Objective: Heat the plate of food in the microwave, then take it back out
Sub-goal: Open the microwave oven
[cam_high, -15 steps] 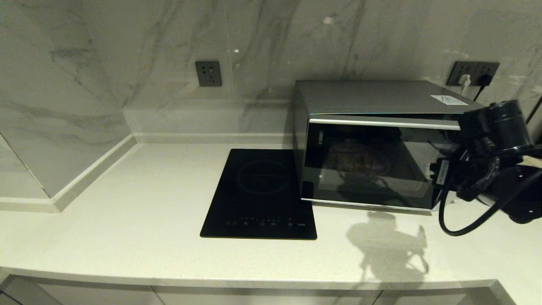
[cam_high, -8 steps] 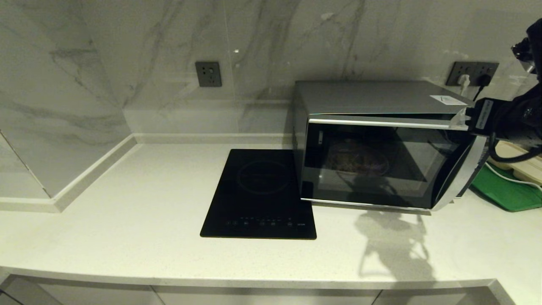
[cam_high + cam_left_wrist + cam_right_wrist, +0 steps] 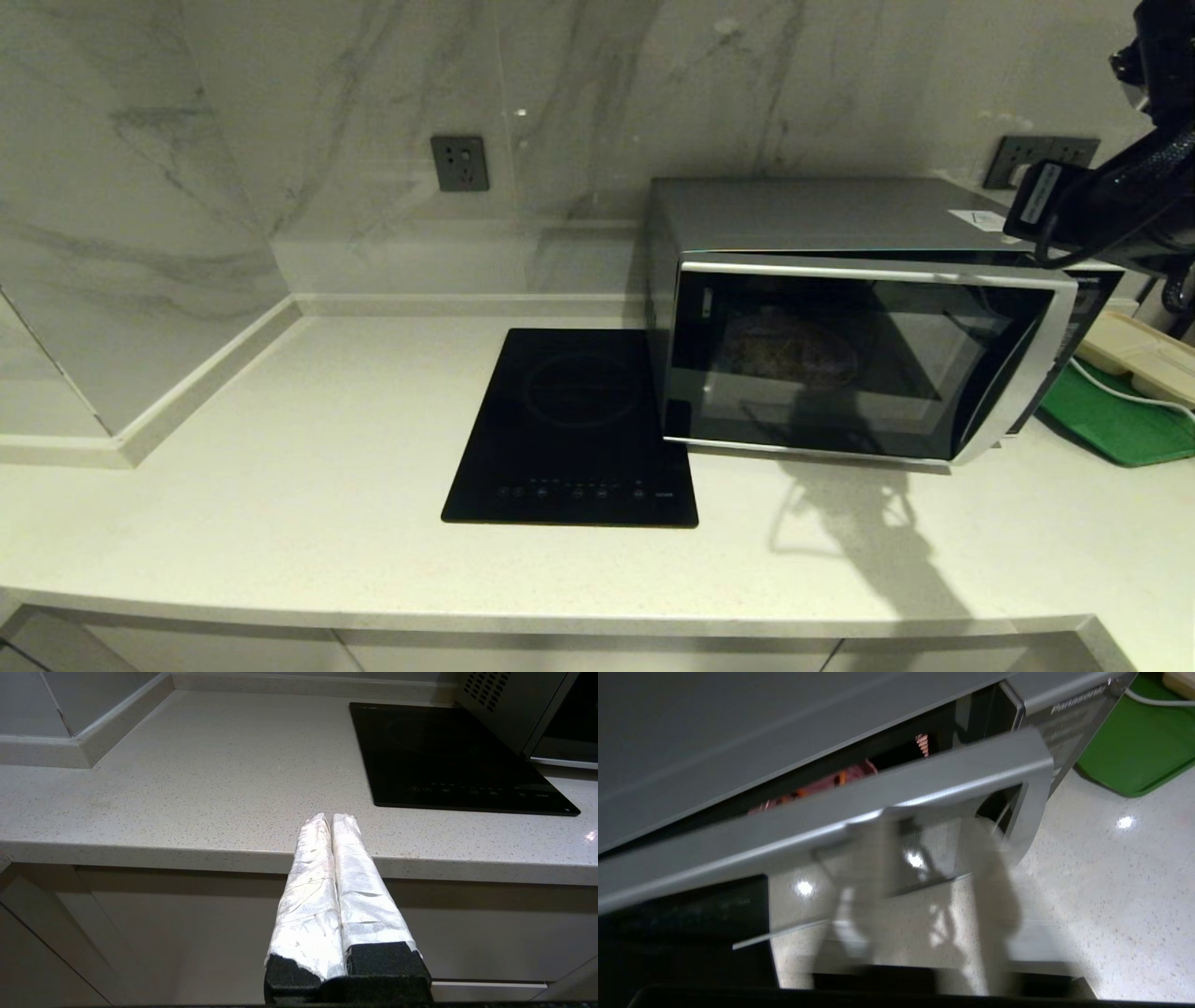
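Microwave (image 3: 840,327) boxy silver, dark glass door ajar, plate of food (image 3: 789,350) dim inside; speckled white counter (image 3: 280,485), marble wall. Left gripper (image 3: 331,826) fingers together, lower centre; right gripper fingers unclear.

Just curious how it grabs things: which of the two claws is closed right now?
The left claw, parked by the counter edge: its white-wrapped fingers press together. The right claw, over the microwave door, has its fingers apart.
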Robot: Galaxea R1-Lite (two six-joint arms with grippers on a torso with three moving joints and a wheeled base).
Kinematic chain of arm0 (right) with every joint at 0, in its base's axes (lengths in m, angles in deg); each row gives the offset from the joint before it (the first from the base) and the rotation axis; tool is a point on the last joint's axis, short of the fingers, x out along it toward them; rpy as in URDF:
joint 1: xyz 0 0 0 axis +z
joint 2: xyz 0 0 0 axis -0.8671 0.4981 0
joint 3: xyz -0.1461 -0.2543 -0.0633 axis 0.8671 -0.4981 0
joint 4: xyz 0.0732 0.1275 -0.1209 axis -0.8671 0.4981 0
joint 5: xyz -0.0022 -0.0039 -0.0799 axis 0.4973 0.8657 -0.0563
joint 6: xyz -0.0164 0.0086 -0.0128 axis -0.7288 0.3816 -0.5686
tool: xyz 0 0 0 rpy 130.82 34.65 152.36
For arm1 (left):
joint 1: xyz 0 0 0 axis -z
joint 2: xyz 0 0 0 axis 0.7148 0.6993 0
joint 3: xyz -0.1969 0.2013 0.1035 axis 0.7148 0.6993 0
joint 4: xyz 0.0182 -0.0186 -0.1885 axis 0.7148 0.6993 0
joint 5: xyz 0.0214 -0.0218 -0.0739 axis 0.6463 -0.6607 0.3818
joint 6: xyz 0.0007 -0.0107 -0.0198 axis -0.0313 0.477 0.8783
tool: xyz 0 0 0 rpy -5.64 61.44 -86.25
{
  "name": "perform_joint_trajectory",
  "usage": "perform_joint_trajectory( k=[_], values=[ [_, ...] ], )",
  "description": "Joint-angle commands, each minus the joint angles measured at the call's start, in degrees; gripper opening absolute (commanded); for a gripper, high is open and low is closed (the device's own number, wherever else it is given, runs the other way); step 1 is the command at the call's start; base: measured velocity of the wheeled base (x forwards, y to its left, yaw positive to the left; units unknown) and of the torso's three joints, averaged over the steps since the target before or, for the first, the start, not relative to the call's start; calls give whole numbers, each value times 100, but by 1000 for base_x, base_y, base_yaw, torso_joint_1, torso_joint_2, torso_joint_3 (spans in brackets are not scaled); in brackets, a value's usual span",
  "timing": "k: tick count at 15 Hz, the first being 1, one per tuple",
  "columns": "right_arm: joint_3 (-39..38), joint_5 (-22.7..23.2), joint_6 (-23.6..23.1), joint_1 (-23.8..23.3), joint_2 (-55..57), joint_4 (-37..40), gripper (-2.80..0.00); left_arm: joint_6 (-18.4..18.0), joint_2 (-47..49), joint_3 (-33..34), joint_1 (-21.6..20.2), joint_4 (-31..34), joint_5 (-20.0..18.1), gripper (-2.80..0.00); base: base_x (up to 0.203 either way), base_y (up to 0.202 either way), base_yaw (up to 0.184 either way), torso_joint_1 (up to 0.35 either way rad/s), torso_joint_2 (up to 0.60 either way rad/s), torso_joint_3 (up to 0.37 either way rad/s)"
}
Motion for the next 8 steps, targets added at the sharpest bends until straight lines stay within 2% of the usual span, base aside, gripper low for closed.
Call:
perform_joint_trajectory(
  k=[1, 4, 6, 8],
  values=[
    [477, 110, 9, -277, 650, 65, -280, -1, 0, 1, 0, -1, 4, -280, 0, 0, 0, 0, 0, 0],
    [1274, 681, 29, -782, 1221, 253, -280, -1, 0, 1, 0, -4, 4, -280, 0, 0, 0, 0, 0, 0],
    [1399, 1089, 50, -1056, 1382, 281, -280, -1, 0, 1, 0, 0, 4, -280, 0, 0, 0, 0, 0, 0],
    [1401, 1225, 57, -1170, 1508, 253, -280, -1, 0, 1, 0, 4, 4, -280, 0, 0, 0, 0, 0, 0]
  ],
)
